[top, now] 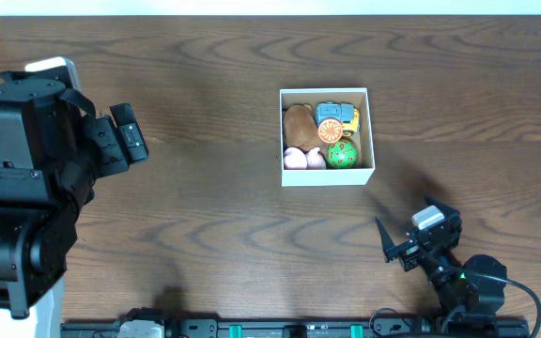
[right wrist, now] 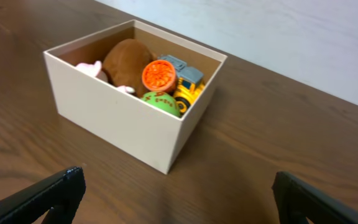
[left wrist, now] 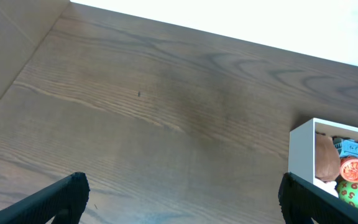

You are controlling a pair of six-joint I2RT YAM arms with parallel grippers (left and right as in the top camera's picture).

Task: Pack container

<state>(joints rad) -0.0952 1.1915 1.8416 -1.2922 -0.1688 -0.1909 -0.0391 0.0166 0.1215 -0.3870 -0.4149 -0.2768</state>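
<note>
Container (top: 327, 176): sits at two o'clock of the table (top: 205, 75) centre, crammed with brown plush (top: 299, 127), truck (top: 338, 115) and green ball (top: 341, 154); looks packed. Left gripper (left wrist: 183, 186) at its nine o'clock, right gripper (right wrist: 178, 186) at five: both splayed, empty, parked well apart, likely with nothing left to load.

Soft, even indoor light falls on a dark brown wood-grain table (top: 205, 169). The overhead view is sharp and moderately bright, with a blown-out white strip along its top edge. A square white-walled box with a tan cardboard inside (top: 327, 176) throws a faint, diffuse shadow to its right. In both wrist views the far background washes out pale. At the bottom corners, the black fingertips (left wrist: 67, 196) of the left gripper (left wrist: 182, 196) and of the right gripper (right wrist: 176, 193) look slightly soft.
</note>
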